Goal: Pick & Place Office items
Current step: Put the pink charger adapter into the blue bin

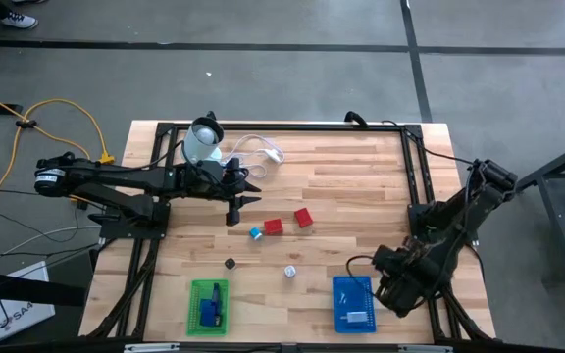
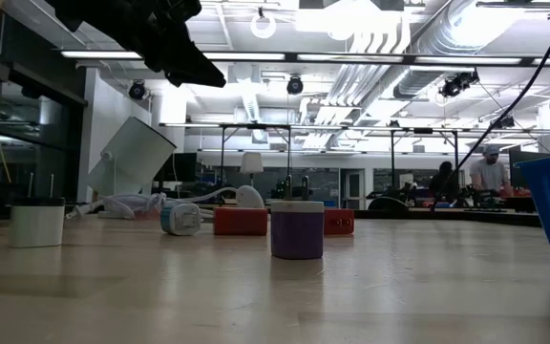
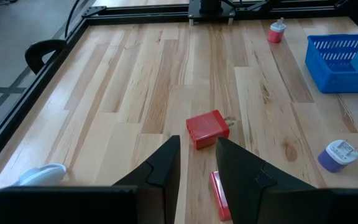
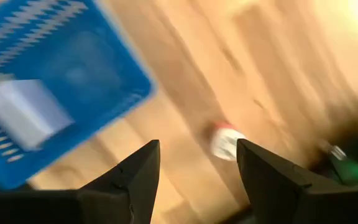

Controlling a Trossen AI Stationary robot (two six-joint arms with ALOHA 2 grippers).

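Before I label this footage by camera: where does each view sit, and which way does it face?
High view: overhead, straight down on the table; both arms, left hand, right hand.
Low view: tabletop height, level across into the room; a dark arm part overhead.
Left wrist view: past the left hand, nearly shut, toward the red block.
Right wrist view: past the open right hand, down at the blue basket.
Shared: red block and blue basket appear in the high and left wrist views.

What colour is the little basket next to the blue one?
Green: the small green mesh basket shows best in the high view, beside the blue basket.
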